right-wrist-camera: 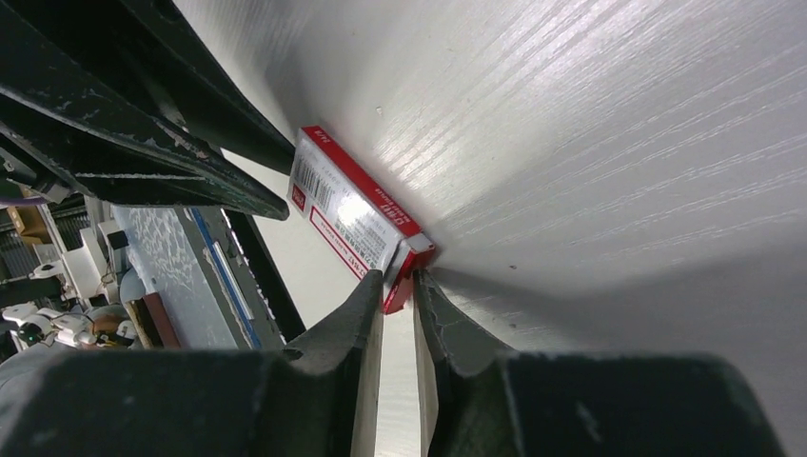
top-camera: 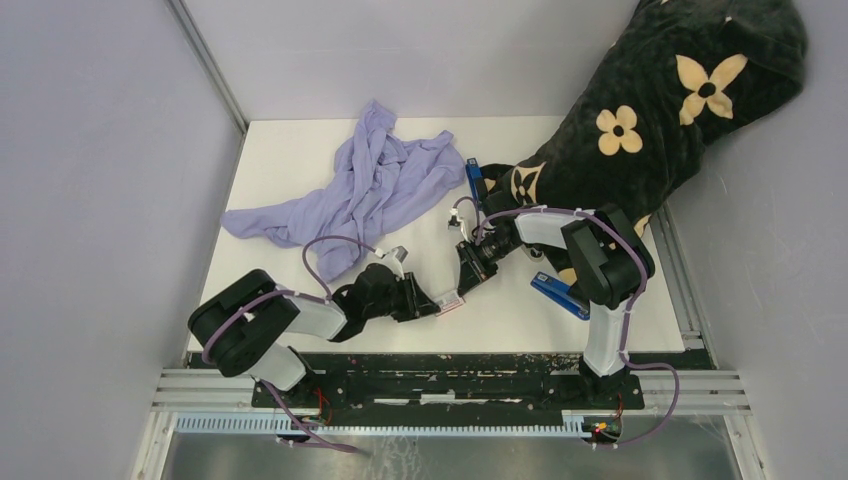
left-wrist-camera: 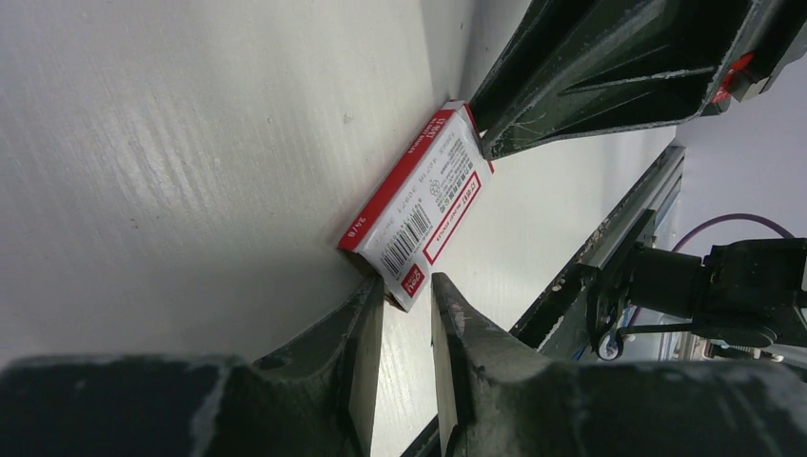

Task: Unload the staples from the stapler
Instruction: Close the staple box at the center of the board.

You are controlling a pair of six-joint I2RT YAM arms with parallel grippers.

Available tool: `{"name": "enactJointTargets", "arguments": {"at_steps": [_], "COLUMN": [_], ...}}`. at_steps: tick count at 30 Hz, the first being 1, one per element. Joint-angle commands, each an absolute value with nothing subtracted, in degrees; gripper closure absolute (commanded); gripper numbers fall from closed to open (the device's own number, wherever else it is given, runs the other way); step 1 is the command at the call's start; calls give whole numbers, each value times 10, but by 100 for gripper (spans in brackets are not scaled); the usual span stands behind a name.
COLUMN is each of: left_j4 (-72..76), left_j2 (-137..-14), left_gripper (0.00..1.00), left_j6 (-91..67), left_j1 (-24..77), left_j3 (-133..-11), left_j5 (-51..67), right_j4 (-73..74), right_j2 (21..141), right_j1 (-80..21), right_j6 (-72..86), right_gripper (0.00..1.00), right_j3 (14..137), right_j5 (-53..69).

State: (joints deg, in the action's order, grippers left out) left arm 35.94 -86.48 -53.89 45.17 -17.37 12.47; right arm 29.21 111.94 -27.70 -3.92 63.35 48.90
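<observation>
White tabletop (top-camera: 285,160) between grey walls, with a crumpled lilac cloth (top-camera: 370,185) at the back and a flowered black fabric (top-camera: 650,110) heaped in the far right corner. Both arms meet at the near middle over a small red-and-white box (left-wrist-camera: 419,205) lying against the surface.

The left tool (left-wrist-camera: 407,283) has its jaws nearly together on one corner of the box. The right tool (right-wrist-camera: 400,278) has its jaws around the red flap at the opposite end, though how firmly, if at all, they pinch it I can't say.

I see no loose staples anywhere. One blue stapler (top-camera: 558,296) lies partly under the right arm and a second blue stapler (top-camera: 474,180) sits at the edge of the fabric, so any strips are presumably inside those.

To my eye the step in hand is opening the box. It would go best if the left side simply anchors the box without crushing the card, while the right draws the flap straight out along the box's length. Twisting could tear the flap, and the box should stay low so it cannot flip away.
</observation>
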Motion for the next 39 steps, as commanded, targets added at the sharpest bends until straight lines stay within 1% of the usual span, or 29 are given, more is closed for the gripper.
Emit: {"name": "enactJointTargets", "arguments": {"at_steps": [1, 8, 12, 17, 22, 23, 26, 27, 37, 39], "left_j4": [323, 313, 303, 252, 176, 169, 159, 158, 172, 175], "left_j2": [-851, -811, -763, -691, -656, -652, -650, -651, -700, -713], "left_gripper": [65, 63, 62, 61, 69, 71, 83, 85, 90, 93], "left_j6": [-511, -511, -509, -499, -487, -486, -486, -486, -482, -480], "left_j1": [446, 446, 446, 446, 446, 446, 446, 447, 446, 446], "left_j3": [-157, -145, -129, -122, -125, -124, -124, -125, -140, -146], "left_j5": [98, 98, 88, 70, 37, 33, 35, 37, 64, 70], "right_j4": [299, 304, 305, 305, 306, 304, 306, 309, 331, 334], "right_j2": [1077, 1061, 1059, 1061, 1066, 1067, 1072, 1075, 1096, 1099], "right_j1": [-269, -254, -248, -246, -246, -246, -246, -246, -249, -252], "right_j6": [-50, -56, -59, -60, -57, -54, -51, -50, -48, -47], "right_gripper": [76, 69, 69, 71, 79, 81, 83, 84, 87, 88], "right_j3": [646, 646, 644, 642, 641, 640, 640, 642, 656, 660], "right_j5": [500, 514, 517, 505, 488, 485, 478, 475, 457, 455]}}
